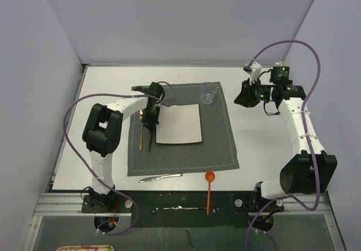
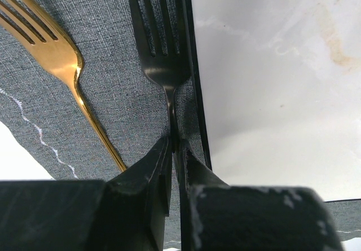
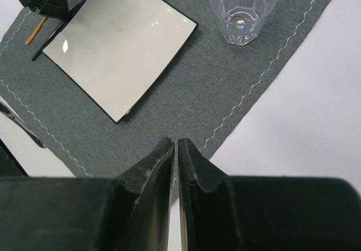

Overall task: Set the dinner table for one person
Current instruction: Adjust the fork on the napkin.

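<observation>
Black fork [image 2: 162, 65], pinched by its handle in your left gripper [image 2: 174, 145], lies at nine o'clock of the plate [image 2: 271, 93], its proper setting spot; right gripper [image 3: 175, 145] closed, empty.

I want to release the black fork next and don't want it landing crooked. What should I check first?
1. Grip: left gripper shut on black fork handle: ok.
2. Spot: black fork between gold fork and plate, over placemat: ok.
3. Fork resting flat on placemat: cannot tell.
4. Fork apart from plate rim: cannot tell.
5. Other arm: right gripper shut, away from plate: ok.
6. Rest: knife and spoon beside plate: not ok, both lie by the placemat's near edge.
</observation>
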Controlling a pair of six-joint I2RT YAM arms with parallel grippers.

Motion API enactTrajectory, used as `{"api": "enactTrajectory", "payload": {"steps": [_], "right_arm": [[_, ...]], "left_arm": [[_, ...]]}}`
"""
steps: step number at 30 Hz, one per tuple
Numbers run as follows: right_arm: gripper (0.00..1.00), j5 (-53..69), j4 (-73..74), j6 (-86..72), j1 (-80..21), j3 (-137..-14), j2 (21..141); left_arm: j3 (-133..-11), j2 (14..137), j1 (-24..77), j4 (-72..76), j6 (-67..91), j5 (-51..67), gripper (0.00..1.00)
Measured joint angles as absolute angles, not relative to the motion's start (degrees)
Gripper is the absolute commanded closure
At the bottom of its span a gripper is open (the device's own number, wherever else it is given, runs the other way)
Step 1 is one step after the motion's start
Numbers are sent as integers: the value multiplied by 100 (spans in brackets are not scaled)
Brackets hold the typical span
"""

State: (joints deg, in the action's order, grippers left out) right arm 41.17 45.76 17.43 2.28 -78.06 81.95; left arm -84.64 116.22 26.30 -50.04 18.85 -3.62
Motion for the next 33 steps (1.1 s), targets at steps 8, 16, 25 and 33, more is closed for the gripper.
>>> {"api": "enactTrajectory", "payload": {"steps": [8,16,25,33], "right_arm": [[89,4119,4576,1728,228,-7806,8195],[89,4117,4576,1712,228,-7811,8195],[89,4117,4578,1712,228,-7813,8197],[89,4117,4587,1712,228,-7824,8197]], "left_arm": [[-8464,11616,2648,-5026,1881,-360,100],[-8464,11583,2655,-5129,1859,-342,100],[-8464,11303,2657,-5245,1774,-368,100],[-8523,11244,2696,-5245,1754,-401,100]]}}
